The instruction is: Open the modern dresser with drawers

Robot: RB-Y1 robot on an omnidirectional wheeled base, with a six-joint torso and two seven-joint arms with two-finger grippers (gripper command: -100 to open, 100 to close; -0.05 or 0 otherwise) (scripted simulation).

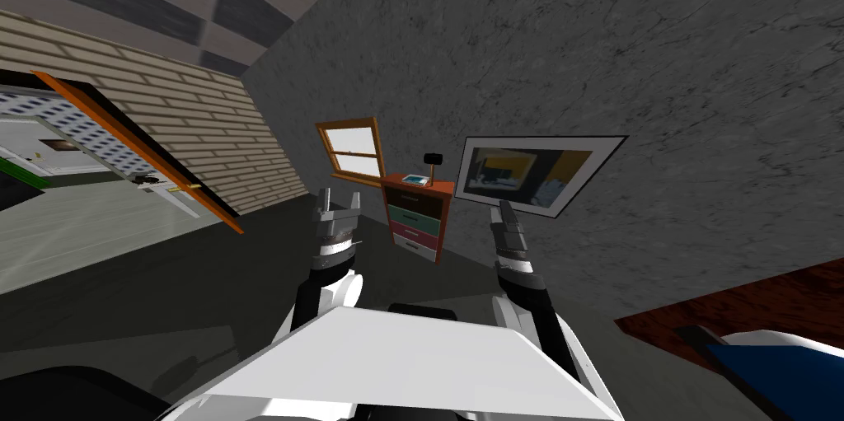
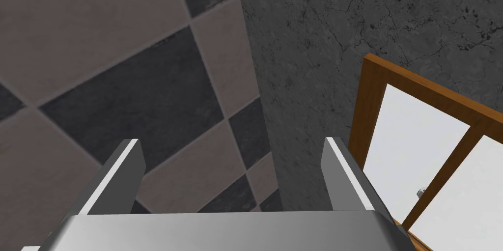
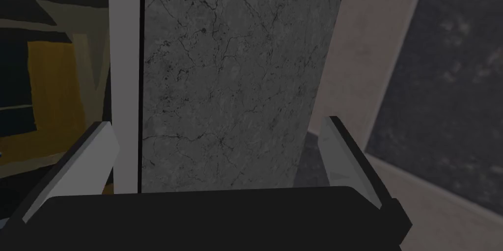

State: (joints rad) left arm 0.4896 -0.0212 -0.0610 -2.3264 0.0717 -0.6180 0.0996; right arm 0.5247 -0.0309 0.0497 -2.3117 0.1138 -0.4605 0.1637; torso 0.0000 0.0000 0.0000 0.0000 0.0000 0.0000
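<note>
— Where is the dresser (image 1: 419,217)?
— The head view shows it far ahead, against the grey wall (image 1: 659,70), between a window (image 1: 353,150) and a picture (image 1: 532,170).
— And the hands?
— The left pincer (image 1: 339,198) and right pincer (image 1: 501,208) are up in the air, well apart from it. Each wrist view shows two fingers spread wide, holding nothing.

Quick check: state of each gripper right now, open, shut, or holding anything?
Left gripper: open, holding nothing.
Right gripper: open, holding nothing.
</note>
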